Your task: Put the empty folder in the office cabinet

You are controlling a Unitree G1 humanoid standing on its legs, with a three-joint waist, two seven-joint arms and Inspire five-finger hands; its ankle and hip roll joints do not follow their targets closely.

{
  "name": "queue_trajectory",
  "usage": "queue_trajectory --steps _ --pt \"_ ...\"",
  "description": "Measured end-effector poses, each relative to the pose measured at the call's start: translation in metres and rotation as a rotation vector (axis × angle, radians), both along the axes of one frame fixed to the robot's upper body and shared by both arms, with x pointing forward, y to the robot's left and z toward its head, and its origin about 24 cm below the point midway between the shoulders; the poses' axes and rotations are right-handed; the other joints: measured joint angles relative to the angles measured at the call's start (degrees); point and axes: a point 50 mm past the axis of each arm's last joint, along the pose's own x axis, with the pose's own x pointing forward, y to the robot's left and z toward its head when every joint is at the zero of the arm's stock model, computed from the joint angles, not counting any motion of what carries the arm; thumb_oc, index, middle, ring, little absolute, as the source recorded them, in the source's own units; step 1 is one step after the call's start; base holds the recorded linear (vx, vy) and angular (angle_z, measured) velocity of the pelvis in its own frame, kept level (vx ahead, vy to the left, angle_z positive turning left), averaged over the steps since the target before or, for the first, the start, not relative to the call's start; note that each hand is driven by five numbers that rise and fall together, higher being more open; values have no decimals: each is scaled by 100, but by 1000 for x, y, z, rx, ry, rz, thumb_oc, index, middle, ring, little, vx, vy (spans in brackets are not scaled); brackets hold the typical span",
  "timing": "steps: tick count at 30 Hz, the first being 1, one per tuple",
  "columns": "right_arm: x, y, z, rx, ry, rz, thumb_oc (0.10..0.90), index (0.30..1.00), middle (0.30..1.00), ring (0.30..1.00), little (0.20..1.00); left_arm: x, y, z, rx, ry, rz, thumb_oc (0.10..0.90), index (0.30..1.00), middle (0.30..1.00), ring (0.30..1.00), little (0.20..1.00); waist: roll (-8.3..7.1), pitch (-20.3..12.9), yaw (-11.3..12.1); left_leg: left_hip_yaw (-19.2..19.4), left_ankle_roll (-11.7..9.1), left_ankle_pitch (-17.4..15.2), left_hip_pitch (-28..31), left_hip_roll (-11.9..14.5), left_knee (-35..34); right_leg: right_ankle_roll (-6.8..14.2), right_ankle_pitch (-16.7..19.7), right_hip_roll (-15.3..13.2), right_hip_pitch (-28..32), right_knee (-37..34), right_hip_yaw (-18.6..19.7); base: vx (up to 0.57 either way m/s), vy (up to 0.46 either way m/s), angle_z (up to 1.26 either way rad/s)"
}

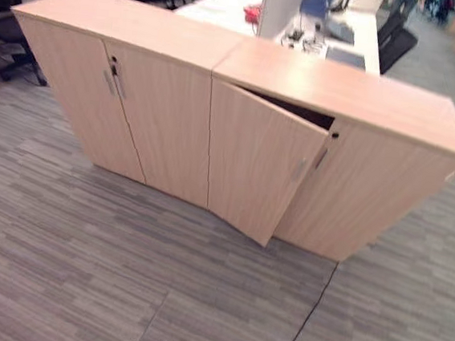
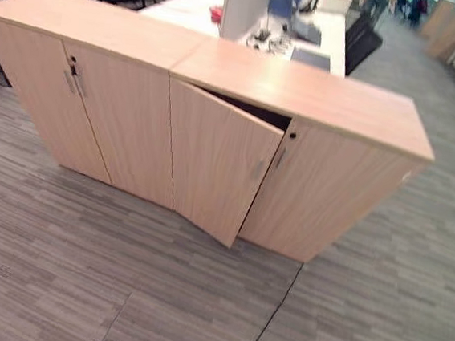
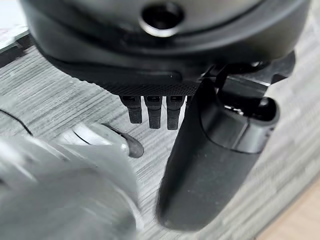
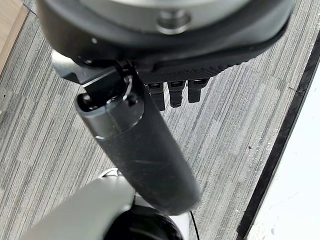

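Left eye view, cabinet (image 1: 239,131) door (image 1: 253,169) ajar, interior dark, both hands' fingers straight, empty

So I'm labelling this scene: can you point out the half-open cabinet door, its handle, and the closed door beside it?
half-open cabinet door (image 1: 256,169), left eye view, middle of its front panel
handle (image 1: 298,170), left eye view, the bar itself
closed door (image 1: 350,190), left eye view, middle of its face

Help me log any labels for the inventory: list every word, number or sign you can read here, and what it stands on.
None can be read.
Cabinet, its ajar door and the closed doors: plain wood, no print.
Items on the desk behind: too blurred to read.
Left hand, right hand: no legible marks.
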Motion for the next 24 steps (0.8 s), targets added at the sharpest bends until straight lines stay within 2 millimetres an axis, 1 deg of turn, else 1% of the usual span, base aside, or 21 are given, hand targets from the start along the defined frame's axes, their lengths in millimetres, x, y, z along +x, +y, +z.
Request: queue_trajectory --steps 1,2,3,4,5,7,10,13,14,15,17,18,20,21,23,24 --pt "-1 0 0 2 -1 -8 800 900 900 900 900 -3 1 0 10 6 4 800 900 900 900 900 -2 2 3 46 45 42 56 -24 -90 65 -29 -15 13 5 9 42 101 -8" --pt "-4 1 -1 5 5 -14 800 900 900 900 900 1 3 1 19 -4 -3 800 900 900 900 900 4 11 -1 67 74 59 118 -60 -147 94 -24 -41 11 -25 44 31 97 -10" --pt "-5 3 -1 9 6 -28 800 900 900 900 900 1 5 2 28 -6 -7 800 900 900 900 900 7 -7 9 87 107 73 173 -103 -213 149 -11 -73 49 -37 92 41 138 -17" --pt "-6 3 -1 10 5 -39 800 900 900 900 900 -1 7 2 32 -4 -9 800 900 900 900 900 18 -17 2 118 122 84 263 -118 -329 172 -5 -83 66 -49 120 39 145 -13" --pt "-6 2 -1 6 5 -44 800 900 900 900 900 1 9 3 38 -8 -15 800 900 900 900 900 28 -35 -23 124 145 98 312 -169 -379 197 19 -128 89 -66 131 24 103 -6" --pt "-9 0 -1 0 14 -55 800 900 900 900 900 1 10 4 43 -12 -17 800 900 900 900 900 58 -84 -64 136 183 69 340 -209 -378 232 41 -172 132 -93 133 22 62 -1" --pt "-12 -2 0 -11 20 -56 800 900 900 900 900 -2 11 4 47 -6 -26 800 900 900 900 900 101 -296 -122 186 205 51 348 -258 -376 274 70 -222 146 -102 177 21 61 -5" --pt "-18 -4 0 -16 33 -59 800 900 900 900 900 -1 7 3 41 0 -80 800 900 900 900 900 122 -377 -130 257 230 32 436 -257 -377 281 73 -225 181 -103 253 -2 61 -12" --pt "-18 -4 0 -17 33 -59 800 900 900 900 900 1 4 2 40 7 -126 800 900 900 900 900 139 -409 -135 263 237 27 438 -254 -376 280 74 -221 176 -103 263 2 62 -13" --pt "-19 -5 0 -20 34 -59 800 900 900 900 900 4 -1 1 41 17 -234 800 900 900 900 900 141 -468 -143 276 241 22 444 -251 -377 280 74 -220 174 -103 278 1 46 -7" --pt "-19 -7 1 -27 34 -56 800 900 900 900 900 5 -12 -1 23 35 -385 800 900 900 900 900 194 -509 -161 318 243 14 454 -248 -377 280 75 -220 160 -104 318 3 47 -11" --pt "-19 -8 1 -31 35 -52 800 900 900 900 900 5 -18 -2 19 53 -500 800 900 900 900 900 222 -526 -158 352 245 12 453 -238 -378 287 83 -217 147 -104 336 2 48 -14" --pt "-19 -8 1 -33 36 -43 800 900 900 900 900 6 -20 -2 53 95 -713 800 900 900 900 900 238 -533 -185 410 242 9 468 -223 -378 300 86 -205 133 -105 409 -5 51 -16" --pt "-18 -9 1 -39 33 -39 800 900 900 900 900 11 -21 -1 76 95 -833 800 900 900 900 900 271 -551 -183 446 230 -13 466 -209 -379 304 87 -200 108 -101 453 -8 34 -17" --pt "-18 -10 1 -43 32 -39 800 900 900 900 900 20 -25 1 108 83 -970 800 900 900 900 900 312 -570 -227 458 197 -34 463 -204 -381 305 88 -202 80 -90 471 -11 39 -10" --pt "-17 -12 2 -49 30 -36 800 900 900 900 900 23 -26 1 119 81 -1029 800 900 900 900 900 357 -616 -302 473 198 -34 439 -203 -402 306 88 -206 42 -80 492 -5 34 -10"
